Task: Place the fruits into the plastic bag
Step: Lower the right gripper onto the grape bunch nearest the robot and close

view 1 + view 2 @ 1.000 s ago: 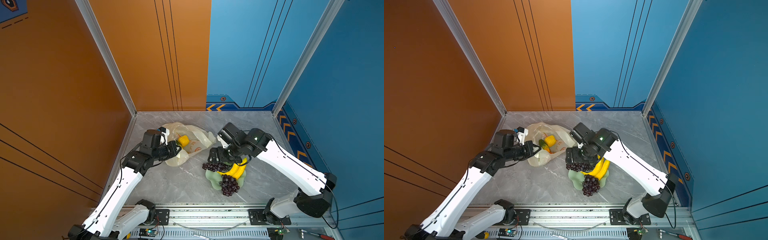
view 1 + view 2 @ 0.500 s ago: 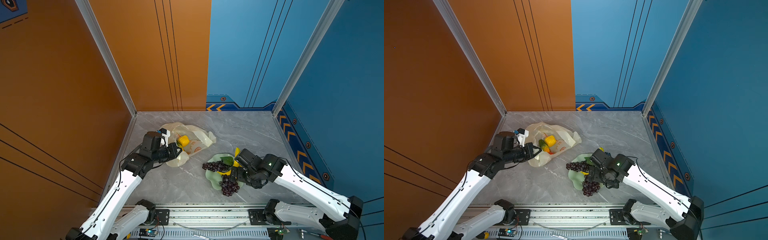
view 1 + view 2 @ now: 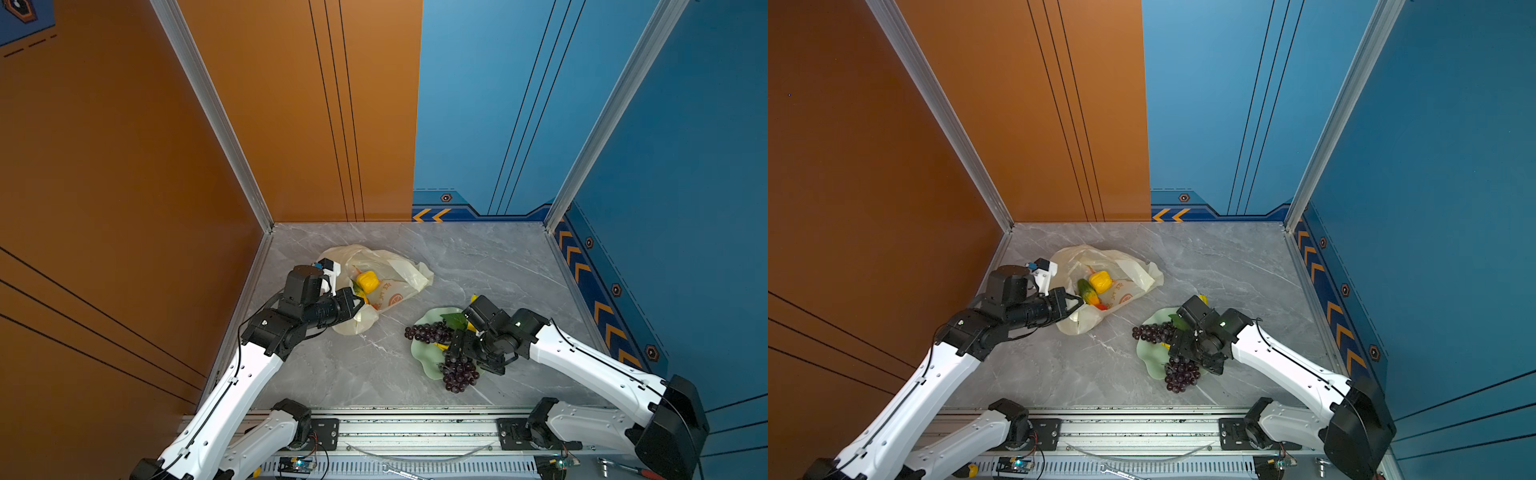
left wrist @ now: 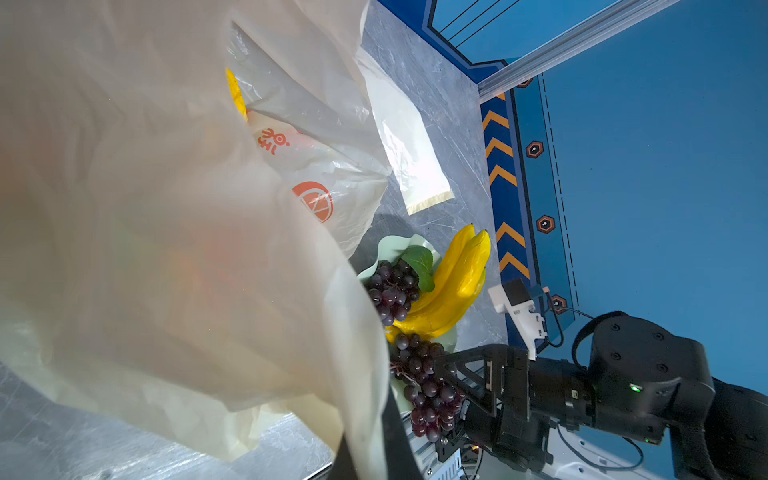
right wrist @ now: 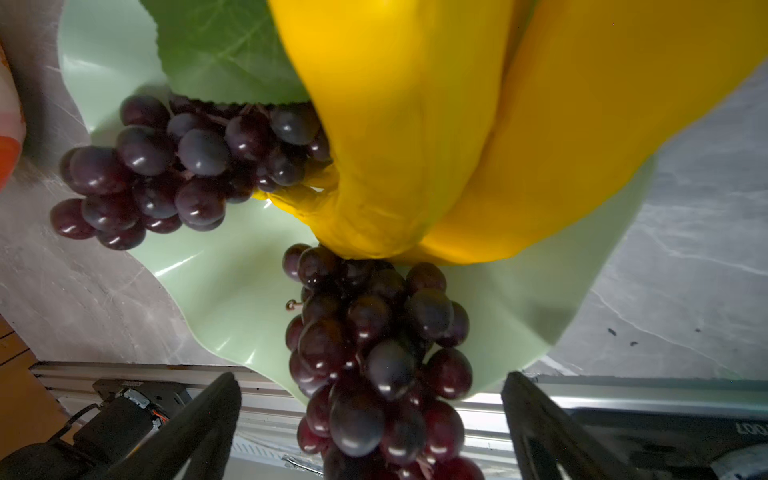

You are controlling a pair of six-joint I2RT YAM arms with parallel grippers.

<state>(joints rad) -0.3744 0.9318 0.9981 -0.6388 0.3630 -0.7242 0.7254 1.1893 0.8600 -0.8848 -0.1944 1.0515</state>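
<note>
Bag: plastic bag (image 3: 399,266), thin and crumpled, lies on the grey marbled surface (image 3: 332,374) toward the left wall, mouth gaping.
Contents of bag: yellow fruit (image 3: 367,281), green fruit (image 3: 1084,287) and red-orange fruit (image 3: 1100,306), all visible through the mouth.
Left arm: left pincer (image 3: 1079,301) is pressed together on the plastic bag's near rim, holding the mouth up and open.
Fruit outstanding: bananas (image 4: 453,282), far grape bunch (image 3: 428,332) and near grape bunch (image 3: 459,376), all on the pale green wavy dish (image 3: 424,359), well apart from the bag. The near grape bunch hangs over the dish's front edge.
Right arm: right pincer (image 5: 370,415) is spread wide, one finger on either side of the near grape bunch, not closed on it.
Step, as judged: grasp of the near grape bunch, with three items left to bag.
Hazard 1: the grapes are glossy and loose, so a close that lands low on the cluster may squeeze them out or leave the bunch dangling.
Hazard 2: the bananas' end rests against the bunch's top, so a lift could drag them along or tip the light dish.
Hazard 3: the thin film could slip from the left pincer or sag, shutting the mouth before delivery.
</note>
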